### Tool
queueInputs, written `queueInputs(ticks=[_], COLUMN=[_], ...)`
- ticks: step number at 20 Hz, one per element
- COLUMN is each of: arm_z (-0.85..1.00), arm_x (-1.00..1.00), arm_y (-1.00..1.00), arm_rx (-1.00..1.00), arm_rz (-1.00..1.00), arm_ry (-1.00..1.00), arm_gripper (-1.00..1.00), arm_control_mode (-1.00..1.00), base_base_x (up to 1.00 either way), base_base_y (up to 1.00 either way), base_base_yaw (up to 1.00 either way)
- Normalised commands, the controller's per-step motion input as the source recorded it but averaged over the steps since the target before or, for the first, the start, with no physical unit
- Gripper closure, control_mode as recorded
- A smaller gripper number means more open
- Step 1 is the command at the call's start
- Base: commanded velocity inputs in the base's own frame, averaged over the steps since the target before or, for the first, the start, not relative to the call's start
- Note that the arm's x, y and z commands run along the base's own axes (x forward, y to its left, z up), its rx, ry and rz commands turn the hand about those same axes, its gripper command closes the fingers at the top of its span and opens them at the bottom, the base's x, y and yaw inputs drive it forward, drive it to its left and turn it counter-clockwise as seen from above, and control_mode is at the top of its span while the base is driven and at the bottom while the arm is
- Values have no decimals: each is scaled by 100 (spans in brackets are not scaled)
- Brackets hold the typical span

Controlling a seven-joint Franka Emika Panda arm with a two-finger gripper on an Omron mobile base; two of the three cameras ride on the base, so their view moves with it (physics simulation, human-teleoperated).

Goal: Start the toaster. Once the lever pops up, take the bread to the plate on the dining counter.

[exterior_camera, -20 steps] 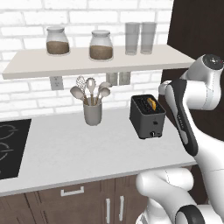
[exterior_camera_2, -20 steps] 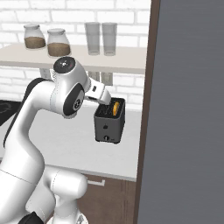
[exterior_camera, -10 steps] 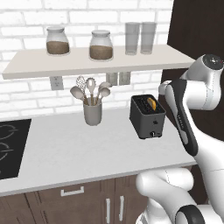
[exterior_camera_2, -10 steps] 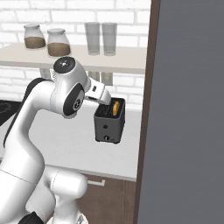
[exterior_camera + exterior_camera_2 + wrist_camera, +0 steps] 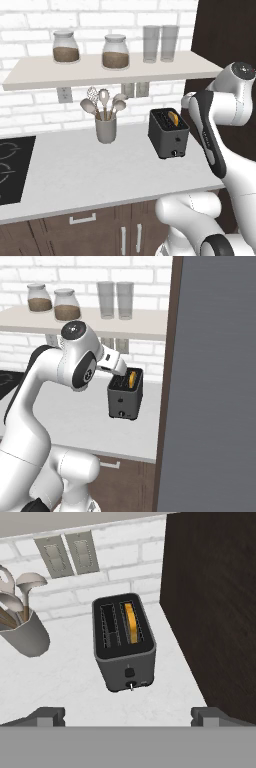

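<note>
The hand (image 5: 128, 713) is wide open and holds nothing, up above the toaster (image 5: 124, 643). The bread (image 5: 131, 622) stands in the toaster's right slot, and the toaster sits on the white counter (image 5: 70, 677) near a grey cup of spoons (image 5: 22, 632).

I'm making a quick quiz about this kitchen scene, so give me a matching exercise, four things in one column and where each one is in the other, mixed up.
Things:
1. bread
2. utensil cup
3. two jars
4. wall outlets

Places:
A. on the shelf
B. in a toaster slot
C. on the brick wall under the shelf
D. on the counter, left of the toaster

Pairs: 1-B, 2-D, 3-A, 4-C
</note>
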Motion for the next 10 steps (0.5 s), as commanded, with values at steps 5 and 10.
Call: queueInputs(ticks=[5,10], arm_z=[0,0], arm_x=[0,0], arm_y=[0,0], arm_rx=[0,0], arm_rz=[0,0], arm_ry=[0,0], arm_gripper=[-100,-100], arm_control_mode=[-100,-100], base_base_x=[0,0], base_base_y=[0,0], base_base_yaw=[0,0])
